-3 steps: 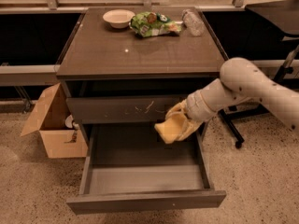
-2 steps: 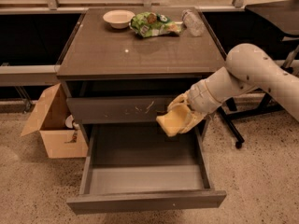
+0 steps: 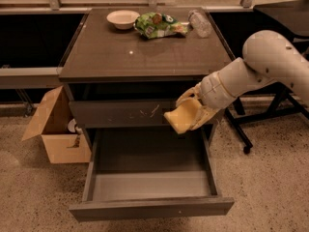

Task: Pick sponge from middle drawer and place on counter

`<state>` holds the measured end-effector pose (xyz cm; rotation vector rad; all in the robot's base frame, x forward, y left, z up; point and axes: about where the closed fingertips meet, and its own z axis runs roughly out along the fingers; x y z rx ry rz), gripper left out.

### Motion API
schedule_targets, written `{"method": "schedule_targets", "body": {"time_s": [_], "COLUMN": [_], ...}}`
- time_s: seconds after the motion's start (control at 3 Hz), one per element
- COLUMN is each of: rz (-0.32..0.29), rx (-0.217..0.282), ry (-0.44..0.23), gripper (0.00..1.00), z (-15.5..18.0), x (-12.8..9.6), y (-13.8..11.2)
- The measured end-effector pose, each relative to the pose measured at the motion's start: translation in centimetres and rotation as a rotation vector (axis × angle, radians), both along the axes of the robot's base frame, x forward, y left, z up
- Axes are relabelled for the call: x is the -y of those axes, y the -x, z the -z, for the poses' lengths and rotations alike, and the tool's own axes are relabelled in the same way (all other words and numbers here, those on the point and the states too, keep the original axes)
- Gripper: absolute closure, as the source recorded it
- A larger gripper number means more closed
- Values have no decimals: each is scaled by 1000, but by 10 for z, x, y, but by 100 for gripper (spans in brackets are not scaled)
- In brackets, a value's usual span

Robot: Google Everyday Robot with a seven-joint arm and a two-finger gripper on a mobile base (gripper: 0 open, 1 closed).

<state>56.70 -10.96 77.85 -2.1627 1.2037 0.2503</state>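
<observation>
The arm [image 3: 251, 71] is clad in a smooth, off-white shell, without cables or screws to be made out. A large rounded joint housing is seen at its upper right, from which a thick cylindrical forearm is continued. The forearm is narrowed toward the wrist, where it is divided by darker seams into short ring-like segments. The gripper [image 3: 189, 114] is found at the arm's end, in front of the right part of the scratched drawer front [image 3: 120, 114]; its fingers [image 3: 187, 98] are covered in yellowish padding.
</observation>
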Motion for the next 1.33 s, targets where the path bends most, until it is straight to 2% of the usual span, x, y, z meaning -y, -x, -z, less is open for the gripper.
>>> {"method": "schedule_targets", "body": {"time_s": [0.33, 1.0, 1.33], "rz": [25, 111, 111], "rx": [46, 112, 112], "ry": [-55, -169, -169], "gripper": [100, 100, 100], "z": [-33, -101, -101], "x": [12, 39, 39], "y": [-16, -80, -80]}}
